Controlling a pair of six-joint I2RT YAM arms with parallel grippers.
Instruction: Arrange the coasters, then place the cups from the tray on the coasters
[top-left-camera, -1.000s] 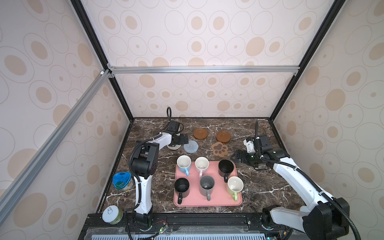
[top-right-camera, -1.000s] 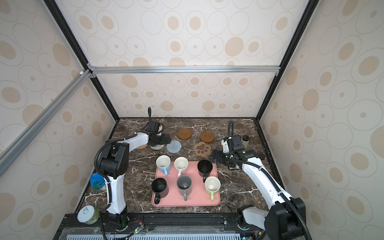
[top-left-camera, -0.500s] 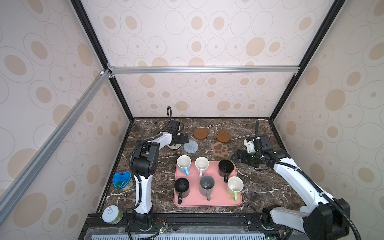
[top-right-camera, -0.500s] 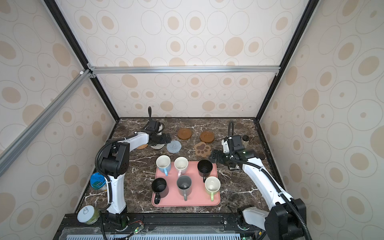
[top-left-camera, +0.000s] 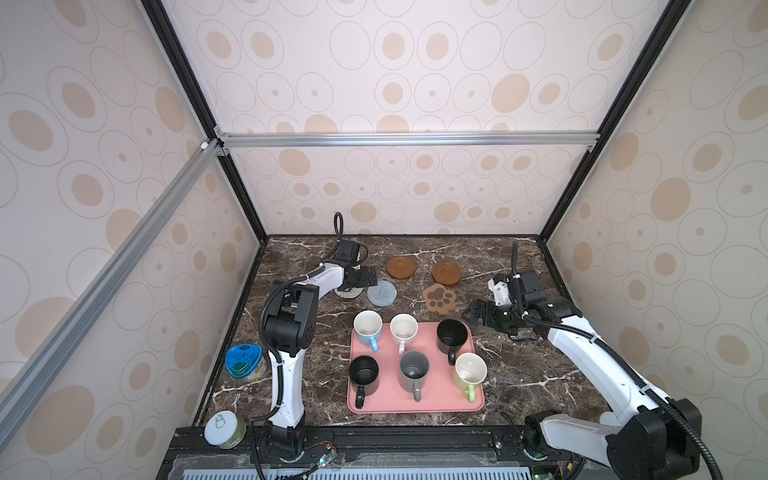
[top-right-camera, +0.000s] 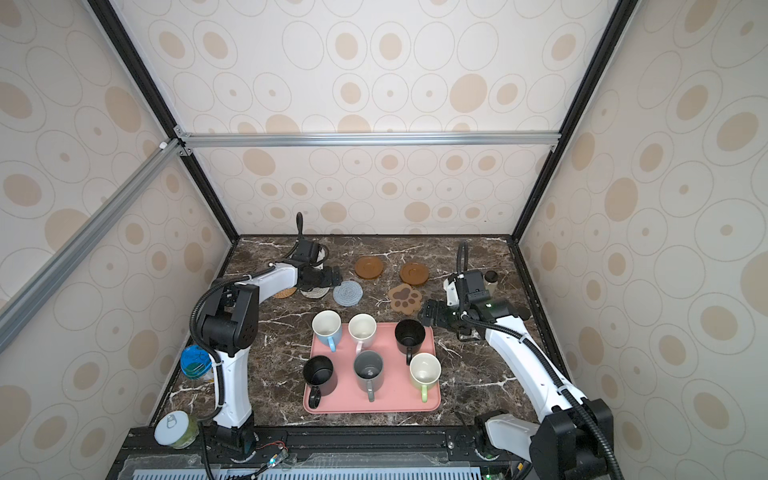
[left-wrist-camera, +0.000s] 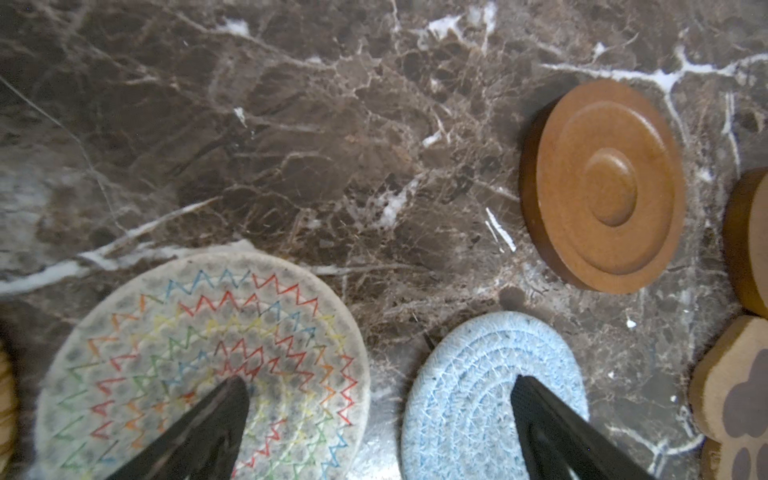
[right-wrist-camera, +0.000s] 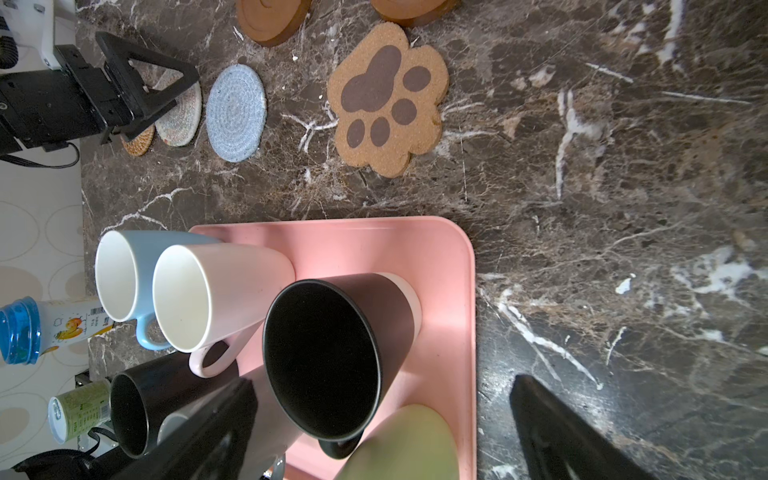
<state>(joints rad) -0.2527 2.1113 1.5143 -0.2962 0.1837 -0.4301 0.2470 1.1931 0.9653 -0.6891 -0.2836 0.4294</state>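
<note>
The pink tray (top-left-camera: 436, 401) holds several cups: light blue (top-left-camera: 367, 326), pale pink (top-left-camera: 403, 328), grey (top-left-camera: 414, 368), pale green (top-left-camera: 470, 370) and two black ones (top-left-camera: 451, 334) (top-left-camera: 363, 372). Behind it lie the coasters: two wooden discs (top-left-camera: 401, 267) (top-left-camera: 446, 273), a paw (top-left-camera: 439, 298), a grey-blue round (top-left-camera: 381, 292), a cream woven round (left-wrist-camera: 199, 357) and a tan rattan one (top-right-camera: 284, 293). My left gripper (top-left-camera: 368, 276) (left-wrist-camera: 379, 381) hovers open over the cream and grey-blue coasters. My right gripper (top-left-camera: 476, 313) (right-wrist-camera: 382, 382) stands open by the tray's far right corner, beside the far black cup (right-wrist-camera: 332, 353).
A blue-lidded container (top-left-camera: 245, 361) and a white-lidded can (top-left-camera: 224, 430) stand at the table's left front edge. A small amber bottle (top-right-camera: 491, 279) sits behind the right wrist. Patterned walls close in the table on three sides.
</note>
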